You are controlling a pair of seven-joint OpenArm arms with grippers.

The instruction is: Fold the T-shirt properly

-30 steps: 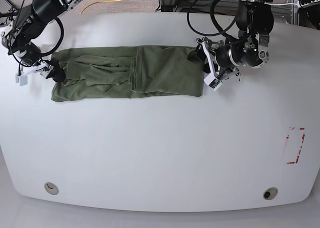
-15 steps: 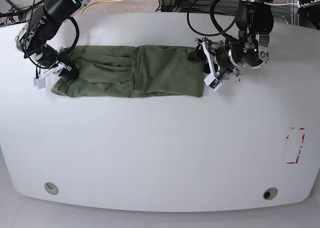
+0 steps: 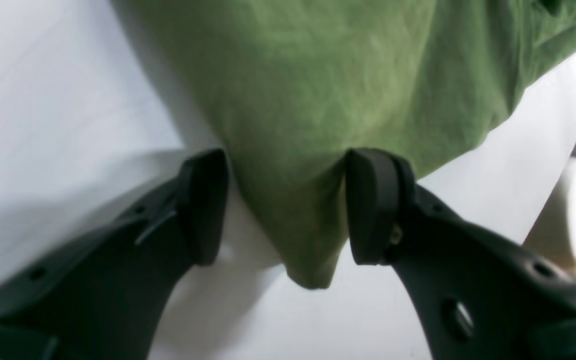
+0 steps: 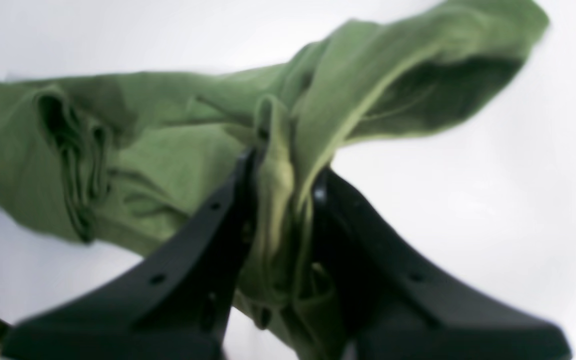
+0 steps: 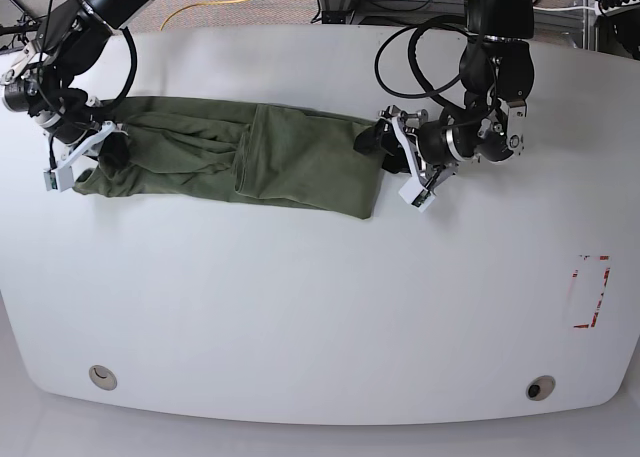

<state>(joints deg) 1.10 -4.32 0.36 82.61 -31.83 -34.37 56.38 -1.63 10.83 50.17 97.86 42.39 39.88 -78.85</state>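
A broad white surface (image 5: 300,307) with rounded corners carries everything. The olive-green T-shirt (image 5: 230,157) lies directly on it near the far edge, stretched into a long wrinkled band with a folded panel on top. Also on the surface are a red-and-white rectangular marking (image 5: 590,292) near one side edge and 2 small round fittings (image 5: 102,377) (image 5: 540,388) along the near edge.

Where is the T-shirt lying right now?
In the base view the T-shirt stretches across the far half of the white table, left of centre, between the right tool and left tool.
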